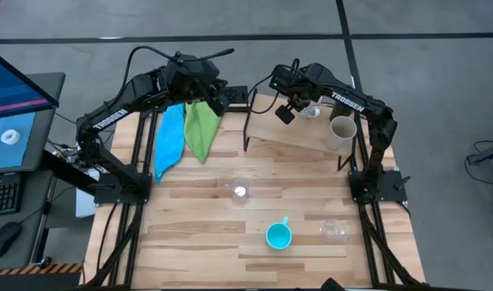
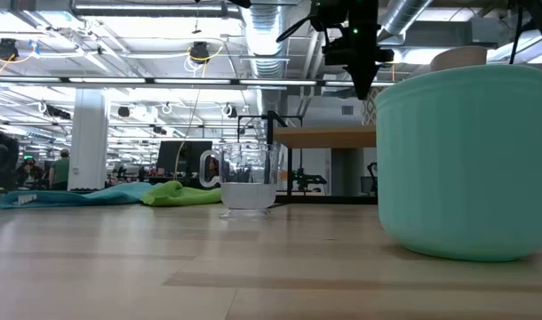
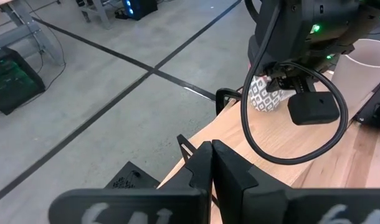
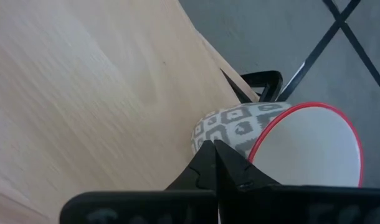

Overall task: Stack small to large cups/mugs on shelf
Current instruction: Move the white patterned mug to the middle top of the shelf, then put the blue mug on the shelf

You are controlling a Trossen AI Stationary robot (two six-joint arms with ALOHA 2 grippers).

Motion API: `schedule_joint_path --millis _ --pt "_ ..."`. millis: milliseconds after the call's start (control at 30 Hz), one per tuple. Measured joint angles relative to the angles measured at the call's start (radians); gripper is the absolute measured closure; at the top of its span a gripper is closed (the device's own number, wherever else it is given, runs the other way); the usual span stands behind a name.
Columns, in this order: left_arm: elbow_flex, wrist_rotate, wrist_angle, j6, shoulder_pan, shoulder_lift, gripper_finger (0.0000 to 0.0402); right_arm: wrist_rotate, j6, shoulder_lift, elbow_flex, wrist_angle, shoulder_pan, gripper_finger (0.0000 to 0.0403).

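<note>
My right wrist view shows the patterned mug (image 4: 240, 127) with its red rim on the shelf (image 4: 84, 81). My right gripper (image 4: 212, 149) is fully closed, holding nothing, tips at the mug's side.

I work in a robotics lab set in an open industrial hall. Bare silver ducts (image 2: 271, 27) and pipes run under the ceiling, the concrete floor (image 1: 424, 20) carries dark tape lines, and a computer monitor (image 1: 12, 113) with keyboard (image 1: 0, 194) stands beside my plank table (image 1: 198, 242).
</note>
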Motion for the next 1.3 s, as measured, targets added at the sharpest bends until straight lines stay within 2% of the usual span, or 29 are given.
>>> schedule_joint_path --millis 200,300,467,667,800,967,1100,1300 --pt "0.0 0.004 -0.001 0.0 0.0 0.0 0.0401 -0.01 -0.006 -0.021 -0.001 0.044 0.018 0.0394" --pt "0.0 0.06 -0.031 -0.016 0.0 -0.001 0.0401 -0.031 -0.011 -0.07 0.033 0.043 0.047 0.0394" --pt "0.0 0.169 -0.15 -0.083 -0.018 -0.008 0.0401 -0.045 -0.01 -0.195 0.084 -0.006 0.11 0.0394" --pt "-0.001 0.259 -0.24 -0.12 -0.146 -0.008 0.0401 -0.174 0.053 -0.402 0.07 -0.039 0.222 0.0394" --pt "0.0 0.235 -0.206 -0.169 -0.285 -0.001 0.0401 -0.185 0.167 -0.511 0.07 -0.036 0.315 0.0394" --pt "-0.005 0.097 -0.155 -0.298 -0.456 0.04 0.0401 -0.185 0.253 -0.587 0.069 -0.036 0.426 0.0394" --pt "-0.007 0.013 -0.099 -0.396 -0.565 0.121 0.0402 -0.185 0.278 -0.618 0.069 -0.036 0.514 0.0394" --pt "-0.007 -0.011 -0.05 -0.494 -0.664 0.288 0.04 -0.185 0.278 -0.627 0.068 -0.036 0.612 0.0379"
